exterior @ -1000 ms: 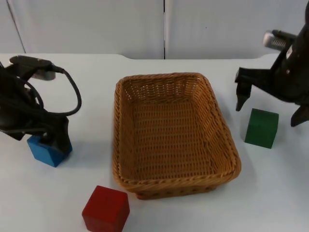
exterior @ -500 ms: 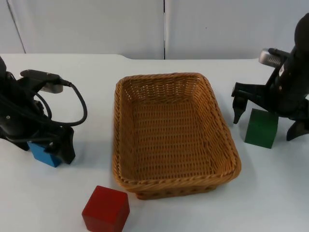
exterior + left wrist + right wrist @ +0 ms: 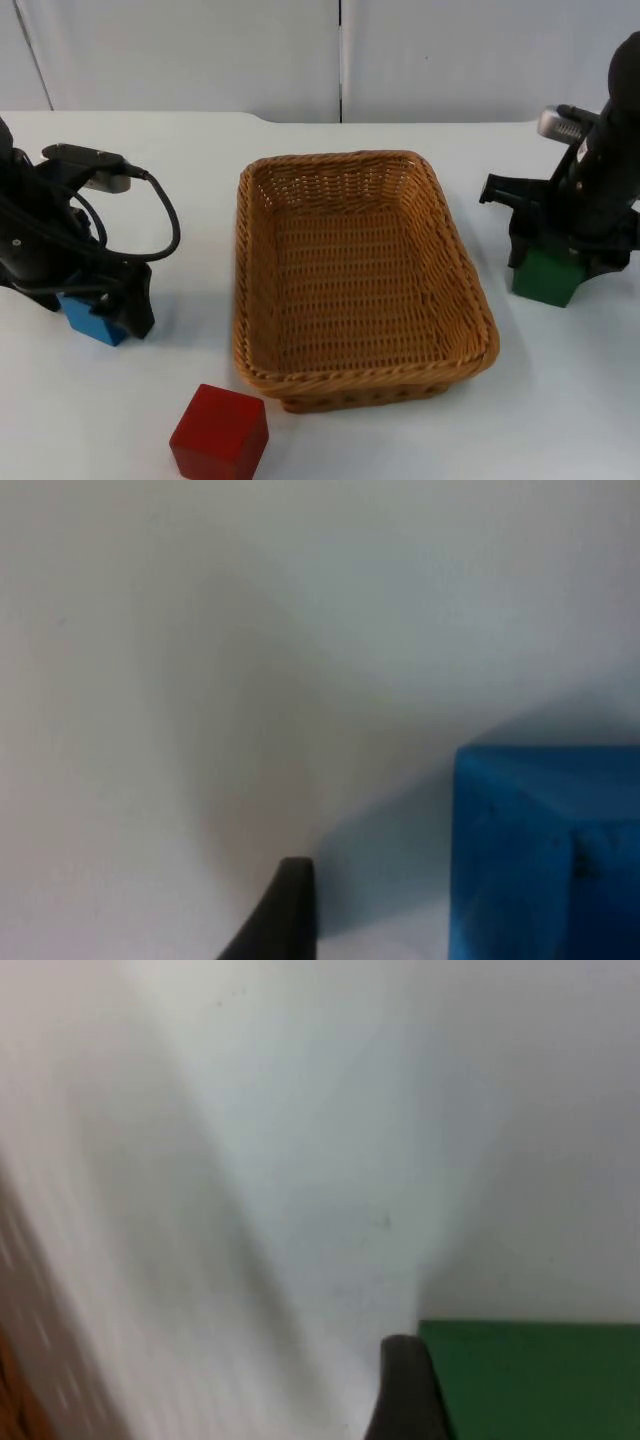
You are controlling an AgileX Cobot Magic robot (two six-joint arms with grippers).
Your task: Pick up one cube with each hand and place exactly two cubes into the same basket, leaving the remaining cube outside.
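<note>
Basket [image 3: 360, 275]: table centre, long axis front-to-back, mouth up, no cubes inside.
Blue cube [image 3: 92, 318]: left of basket, well apart, on table.
Left gripper [image 3: 100, 300]: down over blue cube, fingers either side; can't tell if clamped.
Green cube [image 3: 546, 275]: right of basket, near rim.
Right gripper [image 3: 550, 255]: fingers straddle green cube, touching its sides.
Red cube [image 3: 220, 435]: front-left of basket, turned slightly, bare table around.

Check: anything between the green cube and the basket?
One finger of the right claw. Otherwise bare table lies between the green cube and the basket. The right claw is down over the cube.
</note>
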